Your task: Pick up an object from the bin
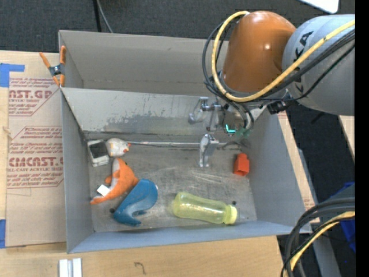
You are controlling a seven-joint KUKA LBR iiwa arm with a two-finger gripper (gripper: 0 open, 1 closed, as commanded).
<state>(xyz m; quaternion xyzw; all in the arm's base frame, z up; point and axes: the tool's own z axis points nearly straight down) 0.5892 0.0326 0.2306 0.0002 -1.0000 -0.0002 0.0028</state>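
orange block (pixel 241 164) lies just beside the hand (pixel 204 161).

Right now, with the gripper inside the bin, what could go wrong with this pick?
The gripper hangs open over bare floor with nothing between its fingers; closing here would likely grab nothing. The nearest thing, a small orange block, lies near the grey metal bin's right wall, which a finger might strike. The yellow-green plastic bottle lies on its side and could roll.
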